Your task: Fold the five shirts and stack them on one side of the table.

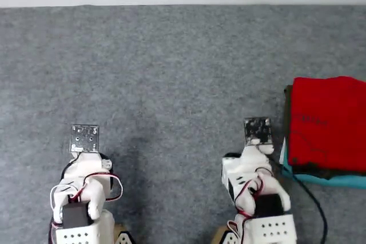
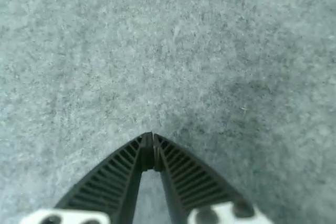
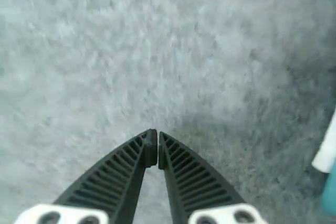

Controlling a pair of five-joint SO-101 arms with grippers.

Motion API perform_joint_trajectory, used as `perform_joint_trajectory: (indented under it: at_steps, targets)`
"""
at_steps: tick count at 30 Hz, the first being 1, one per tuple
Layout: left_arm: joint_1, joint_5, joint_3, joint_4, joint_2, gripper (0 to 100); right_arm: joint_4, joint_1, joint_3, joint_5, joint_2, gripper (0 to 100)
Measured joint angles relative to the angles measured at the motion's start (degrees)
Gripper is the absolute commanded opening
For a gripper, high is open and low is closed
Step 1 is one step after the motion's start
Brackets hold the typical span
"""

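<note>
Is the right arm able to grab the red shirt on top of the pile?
Probably yes. The red shirt lies close beside the right arm, only mat and a thin cable between. Its jaws are shut, so they must open first.

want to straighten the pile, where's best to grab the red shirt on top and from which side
The red shirt lies flat on top, its left edge facing the nearer arm. So probably pinch that edge, coming from the middle of the table with the right gripper.

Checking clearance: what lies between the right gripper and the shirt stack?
Only bare grey mat between the right gripper and shirt stack, per right wrist view.
</note>
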Motion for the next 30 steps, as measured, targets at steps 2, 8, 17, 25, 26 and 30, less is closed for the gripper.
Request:
perform_joint_trajectory:
  at_steps: [2, 8, 17, 25, 26, 30]
  targets:
    - [0.0, 0.0, 0.4, -0.3, 0.0, 1, 0.3, 0.1, 2.1, 1.0, -4.1, 0.9]
    - [0.0, 0.0, 0.7, -2.6, 0.0, 1, 5.4, -3.0, 1.8, 3.3, -10.2, 0.9]
    - [0.0, 0.0, 0.7, 1.1, 0.0, 1, 13.0, -2.7, 1.8, 10.8, -10.2, 0.9]
    - [0.0, 0.0, 0.7, 1.6, 0.0, 1, 15.5, 2.8, 1.8, 6.4, -10.2, 0.9]
    - [0.0, 0.0, 0.7, 1.6, 0.0, 1, 15.6, 3.9, 1.8, 5.1, -10.2, 0.9]
    - [0.0, 0.0, 0.7, 1.6, 0.0, 1, 16.3, 6.7, 1.8, 2.5, -10.3, 0.9]
